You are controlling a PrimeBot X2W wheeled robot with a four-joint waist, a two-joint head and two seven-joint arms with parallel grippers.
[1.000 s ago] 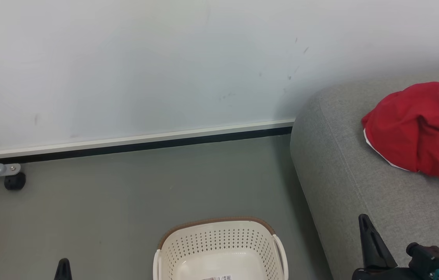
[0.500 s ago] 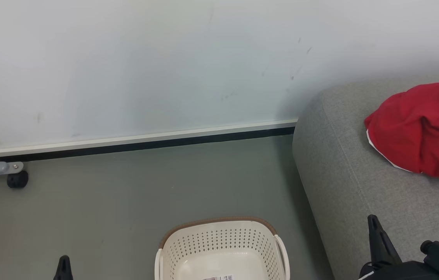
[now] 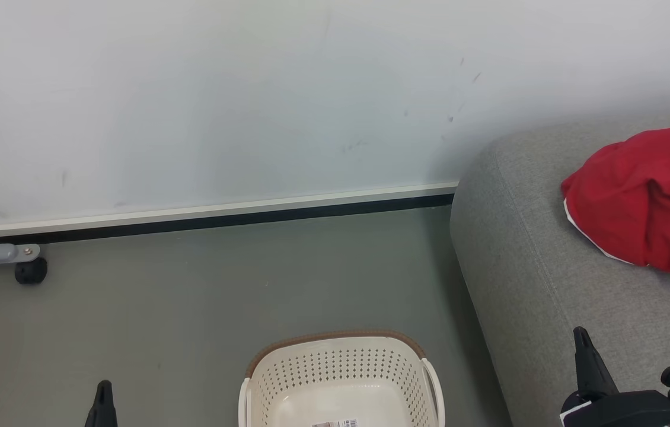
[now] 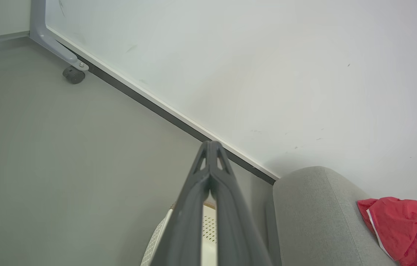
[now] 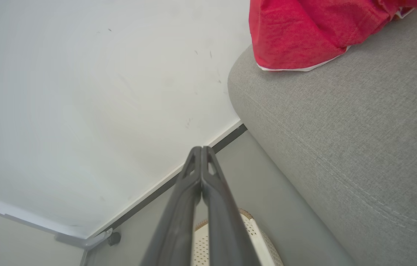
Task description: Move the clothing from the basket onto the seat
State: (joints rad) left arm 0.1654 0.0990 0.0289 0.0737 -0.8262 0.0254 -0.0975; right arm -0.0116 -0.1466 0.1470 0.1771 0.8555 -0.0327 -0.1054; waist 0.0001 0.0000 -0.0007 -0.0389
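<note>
Right arm [image 3: 637, 409] has drawn back; wrist views show both jaws closed, clothing [image 5: 297, 33] on seat [image 5: 341, 129].

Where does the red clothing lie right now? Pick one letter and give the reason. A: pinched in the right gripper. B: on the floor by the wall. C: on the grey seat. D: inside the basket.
C: the clothing lies bunched on top of the seat, apart from the basket, which stands on the floor beside the seat.
</note>
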